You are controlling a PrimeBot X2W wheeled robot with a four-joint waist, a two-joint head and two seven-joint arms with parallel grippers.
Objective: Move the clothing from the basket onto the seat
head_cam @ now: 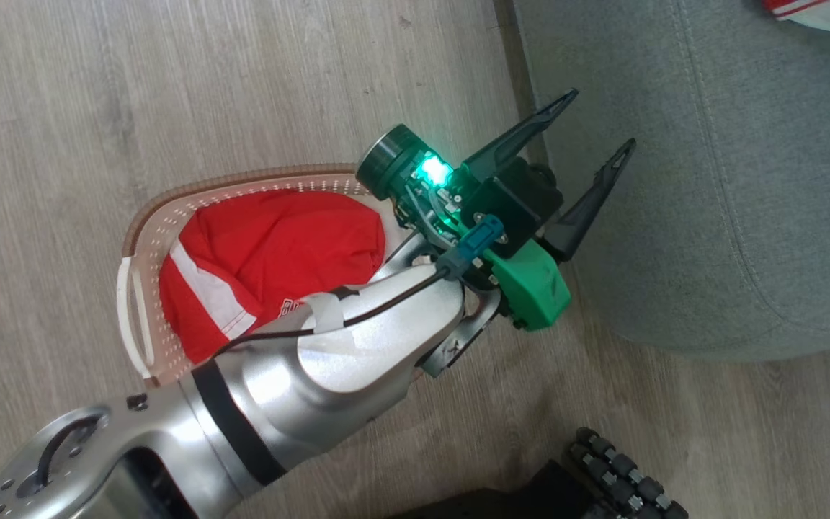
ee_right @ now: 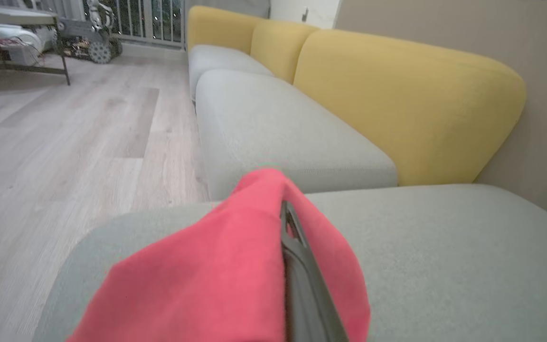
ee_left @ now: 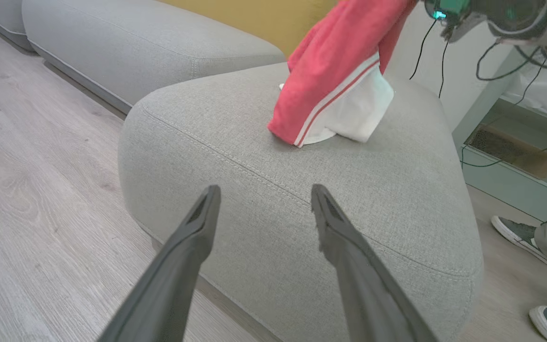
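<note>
The clothing counts two red pieces. The first garment [head_cam: 271,252] lies crumpled in the basket [head_cam: 242,180], which stands on the wood floor [head_cam: 170,72] just beside the seat [head_cam: 710,180]. The second garment [ee_left: 335,80] hangs from the right gripper [ee_right: 287,223] above the seat, its white-panelled hem touching the cushion. I judge it is held high so the cloth can settle flat before release. That claw seems clamped on the fabric. Red cloth wraps over it and hides one finger, so this is a reading from how the piece hangs. The left gripper [head_cam: 602,117] is spread wide and empty, poised between basket and seat edge. It is probably placed there to stay clear of the drop and close to the piece left in the basket. There is one basket, one seat in use, two claws, and two grey shoes [ee_left: 520,235] of a person beyond the seat.
</note>
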